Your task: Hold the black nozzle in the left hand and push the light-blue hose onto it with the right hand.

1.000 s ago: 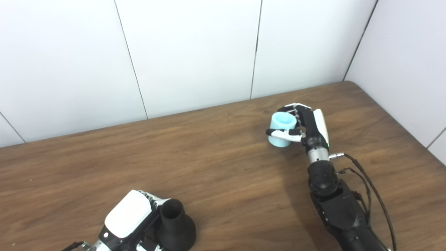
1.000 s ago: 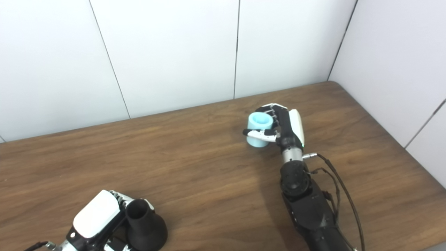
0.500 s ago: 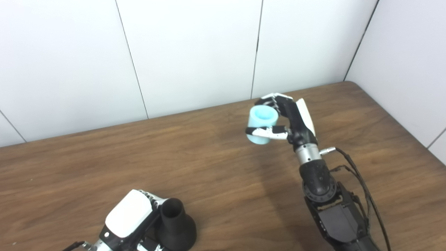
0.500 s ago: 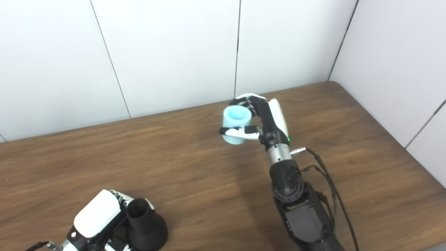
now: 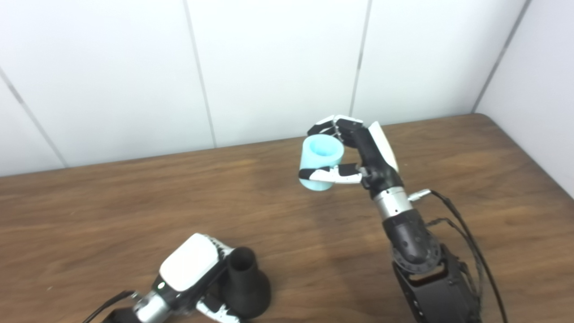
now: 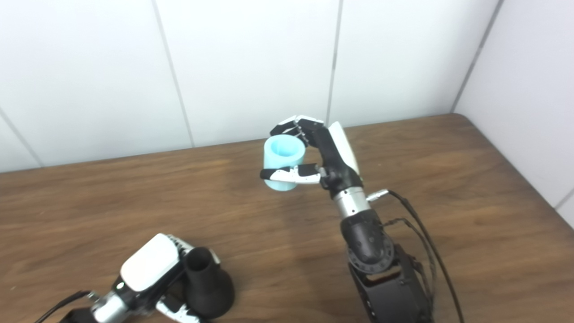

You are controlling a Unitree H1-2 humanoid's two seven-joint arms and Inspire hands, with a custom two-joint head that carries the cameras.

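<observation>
Left eye view: wooden table [image 5: 112, 211] fills the lower half, white panelled wall [image 5: 269, 67] behind. Right hand [image 5: 358, 152] sits just right of centre, arm coming up from about 5 o'clock. Its fingers [image 5: 334, 125] curl round the far side of the light-blue hose [image 5: 319, 162] and the thumb crosses the near side, so it is grasping the hose. Hose is a short tube, open end up, roughly upright, tilted slightly. It looks lifted off the table, shadow below, but contact is hard to confirm. Left hand [image 5: 193, 273] is at 7 o'clock near the bottom edge, white back facing up. It is wrapped against the black nozzle [image 5: 244, 285], which stands on its wide flared base on the table, narrow open neck up. Fingertips show at the nozzle's base, so it is grasping the nozzle. Hose and nozzle are well apart, hose toward 1 o'clock from the nozzle. Black cables [image 5: 466, 237] run along the right forearm.

Right eye view: same layout, everything shifted left. Right hand [image 6: 320, 154] near centre, closed on the light-blue hose [image 6: 282, 162], thumb across its front, fingers behind the rim. Left hand [image 6: 150, 273] at 7 o'clock, closed against the black nozzle [image 6: 206, 282], which stands upright on the table [image 6: 89, 202], mouth up. Nozzle's lower edge is just inside the frame. Hose is at about 1 o'clock from the nozzle, not touching.
</observation>
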